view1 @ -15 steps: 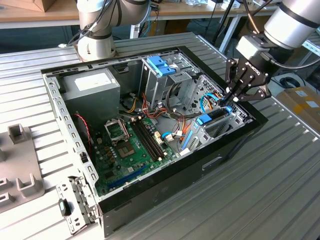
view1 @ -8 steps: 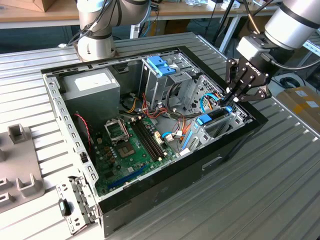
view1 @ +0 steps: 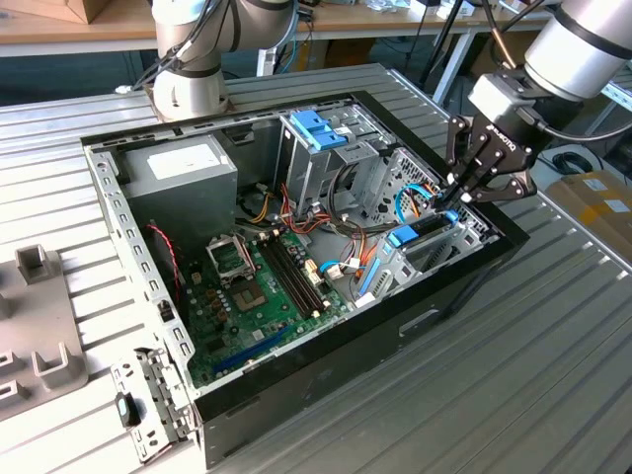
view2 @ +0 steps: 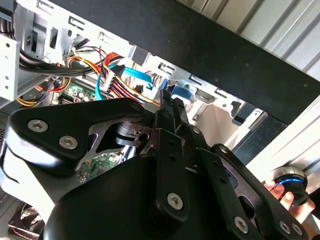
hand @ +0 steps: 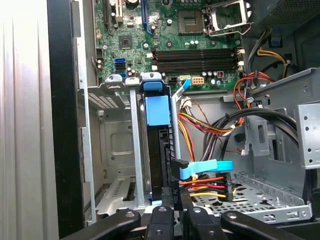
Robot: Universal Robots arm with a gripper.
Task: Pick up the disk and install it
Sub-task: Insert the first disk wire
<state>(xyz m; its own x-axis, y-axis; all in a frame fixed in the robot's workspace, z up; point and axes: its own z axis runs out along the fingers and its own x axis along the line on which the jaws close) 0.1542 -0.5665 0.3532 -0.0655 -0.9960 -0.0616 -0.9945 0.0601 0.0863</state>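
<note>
The disk (hand: 159, 145) stands on edge in the case's (view1: 464, 296) drive bay, gripper (view1: 456, 194) at its rear end, fingers closed on it. Installation appears under way. Full seating would call for a straight push along the bay rails.

Surface (view1: 553, 336): ribbed bare metal, matt grey. Computer case (view1: 326, 355): glossy black outside, dull sheet steel inside. Disk (hand: 159, 110): smooth light-blue plastic carrier.
</note>
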